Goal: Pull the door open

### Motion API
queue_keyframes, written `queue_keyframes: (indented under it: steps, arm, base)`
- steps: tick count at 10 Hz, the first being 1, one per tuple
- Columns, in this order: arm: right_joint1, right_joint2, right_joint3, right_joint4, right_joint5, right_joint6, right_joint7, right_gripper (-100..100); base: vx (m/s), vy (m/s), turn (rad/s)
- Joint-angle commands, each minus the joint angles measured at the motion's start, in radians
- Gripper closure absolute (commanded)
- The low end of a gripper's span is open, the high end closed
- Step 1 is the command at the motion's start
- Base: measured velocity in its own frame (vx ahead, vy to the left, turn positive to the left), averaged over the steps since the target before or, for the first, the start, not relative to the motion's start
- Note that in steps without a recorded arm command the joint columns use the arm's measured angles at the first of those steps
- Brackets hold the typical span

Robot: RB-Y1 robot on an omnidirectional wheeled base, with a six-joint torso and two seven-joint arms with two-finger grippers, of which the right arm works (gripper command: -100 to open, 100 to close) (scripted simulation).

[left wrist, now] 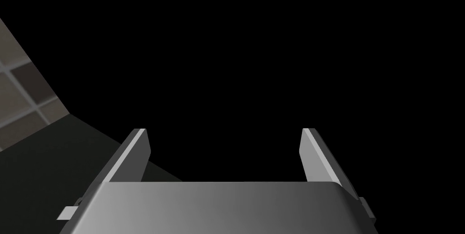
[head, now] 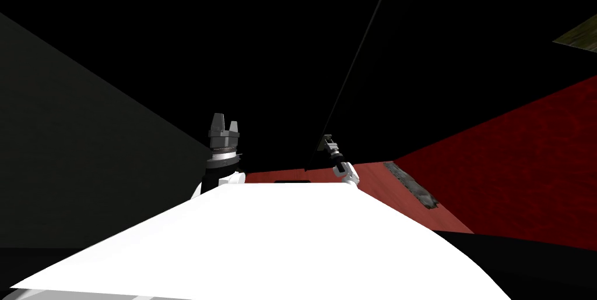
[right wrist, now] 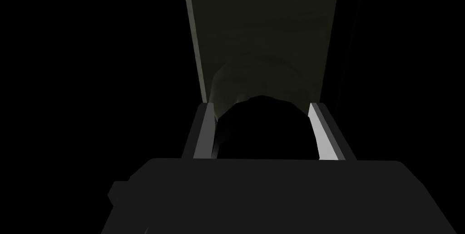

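Right gripper [right wrist: 260, 105] is clamped narrow on a dark round knob [right wrist: 263, 129], one blade pressed to each side. Behind the knob a paler round plate sits on the dull olive-grey face of the door [right wrist: 263, 27]. In the head view the right gripper [head: 327, 142] reaches out ahead and to my right, at the foot of a thin faint line that I take for the door's edge.

So the grasp looks made, and the pull itself is the step in hand. The door seems barely open, if at all. Next move, by my reckoning: hold the squeeze firm and draw back along the door's arc rather than straight, or the blades could slip off that rounded knob.

Left gripper [head: 225, 119] stands upright close in. Its wrist view has the left gripper [left wrist: 225, 130] spread wide with nothing between the blades, facing a black area [left wrist: 272, 40], a tiled surface [left wrist: 22, 95] off to one side.

Around us: red floor [head: 373, 174], a rough grey strip [head: 417, 189] lying on it to the right, a dim wall [head: 70, 139] on the left. I stand close to the door, so its swing likely needs me to back off as it comes.
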Motion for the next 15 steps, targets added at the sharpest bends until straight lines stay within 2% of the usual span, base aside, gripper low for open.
queue_keyframes:
  steps: [1,5,7,8,10,11,13,14,15]
  arm:
    - [-0.004,0.0,0.004,0.005,-0.014,0.0,-0.031,100]
    - [-0.018,-0.005,0.016,0.024,-0.067,0.002,-0.128,100]
    - [-0.029,-0.008,0.024,0.038,-0.105,0.003,-0.185,100]
    - [-0.029,-0.008,0.024,0.038,-0.105,0.003,-0.195,100]
    - [-0.041,-0.011,0.033,0.052,-0.146,0.004,-0.254,100]
    - [-0.041,-0.011,0.033,0.052,-0.146,0.004,-0.265,100]
    - [-0.054,-0.016,0.043,0.07,-0.194,0.006,-0.326,100]
    - [-0.054,-0.016,0.043,0.07,-0.194,0.006,-0.342,100]
    - [-0.061,-0.018,0.049,0.078,-0.219,0.007,-0.375,100]
  base:
    - [-0.03,-0.025,0.048]
    - [-0.044,-0.025,0.052]
    - [-0.065,-0.035,0.072]
    - [-0.042,-0.034,0.03]
    - [-0.047,-0.031,0.057]
    - [-0.042,-0.029,0.049]
    - [-0.053,-0.031,0.064]
    - [-0.051,-0.038,0.042]
    - [-0.054,-0.032,0.076]
